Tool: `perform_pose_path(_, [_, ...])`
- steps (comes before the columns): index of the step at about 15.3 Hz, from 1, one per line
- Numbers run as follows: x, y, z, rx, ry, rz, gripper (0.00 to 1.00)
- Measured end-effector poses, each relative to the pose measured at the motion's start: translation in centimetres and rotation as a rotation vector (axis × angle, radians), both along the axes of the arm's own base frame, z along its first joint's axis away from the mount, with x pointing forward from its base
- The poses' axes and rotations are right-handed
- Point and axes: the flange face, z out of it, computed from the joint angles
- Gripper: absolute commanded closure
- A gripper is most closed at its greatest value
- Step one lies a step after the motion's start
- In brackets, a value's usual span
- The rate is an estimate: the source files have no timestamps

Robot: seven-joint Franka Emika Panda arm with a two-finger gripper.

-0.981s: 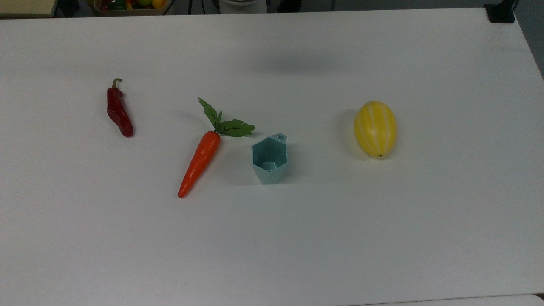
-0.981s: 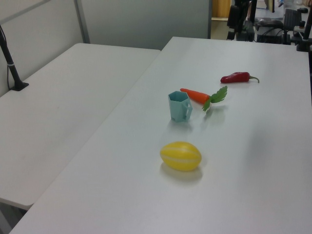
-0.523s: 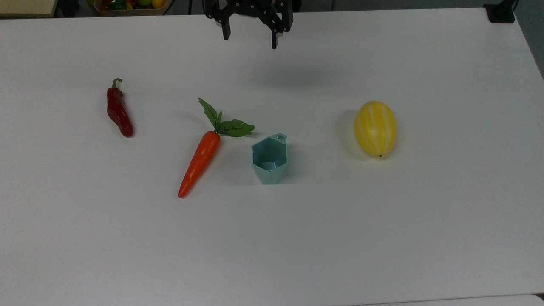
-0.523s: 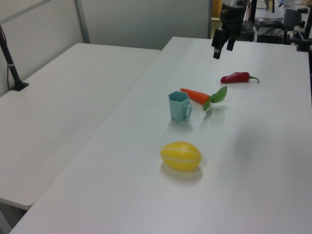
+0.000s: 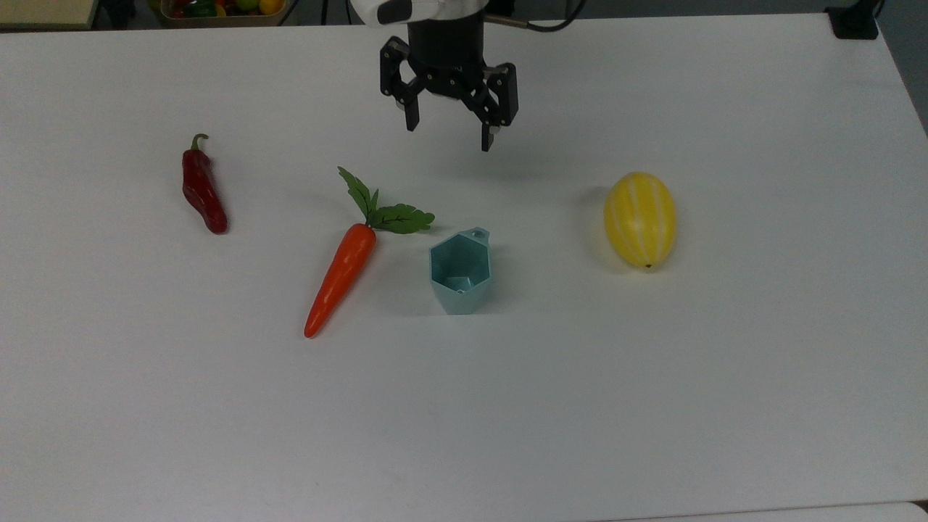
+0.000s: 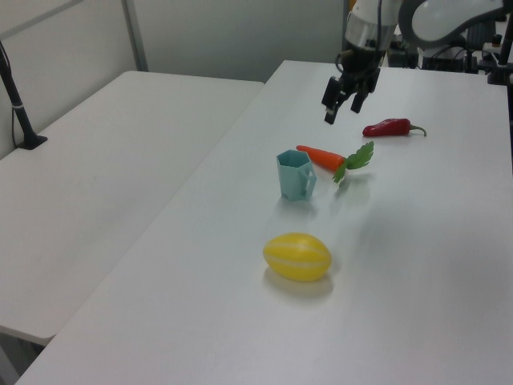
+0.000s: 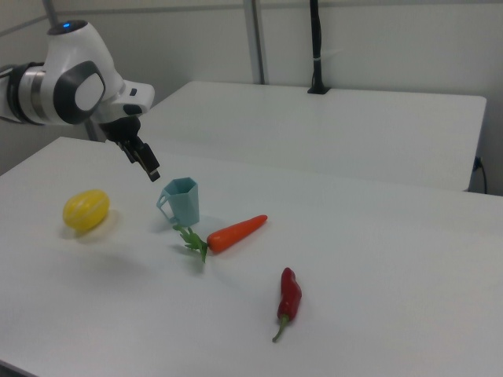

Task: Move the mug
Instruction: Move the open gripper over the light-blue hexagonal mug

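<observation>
**Hand comes in over the table, mug not yet reached**

Hand (image 5: 450, 133) is now well out over the table (image 5: 652, 406) in the top view, where half a second ago it was only at the far edge and a second ago was absent. Its fingers are spread apart and hold nothing. The mug (image 5: 460, 271) stands upright nearer the camera than the hand, a clear gap below it in this view, with the carrot (image 5: 342, 277) just beside the mug on the top view's left, the melon (image 5: 640, 219) well apart on the top view's right, and the chilli (image 5: 203, 191) far off to the top view's left.

From the left view, the hand (image 6: 341, 111) hangs above the table, beyond the mug (image 6: 295, 175) and higher than its rim; it has dropped and advanced since the earlier frame.

Seen in the right view, the hand (image 7: 148, 167) hovers just to the right view's left of the mug (image 7: 181, 202), apart from it.

Nothing on the table has shifted. I judge this the approach, with the grasp yet to come.
</observation>
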Motion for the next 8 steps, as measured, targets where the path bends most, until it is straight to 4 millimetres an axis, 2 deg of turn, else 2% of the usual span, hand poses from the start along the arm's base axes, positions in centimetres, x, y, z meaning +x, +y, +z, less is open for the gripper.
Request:
perform_pose_path(5, [2.0, 2.7, -4.2, 0.006, -0.056, -0.065, 0.03])
perform_pose_path(8, [2.9, 3.5, -6.8, -0.007, -0.074, -0.101, 0.03])
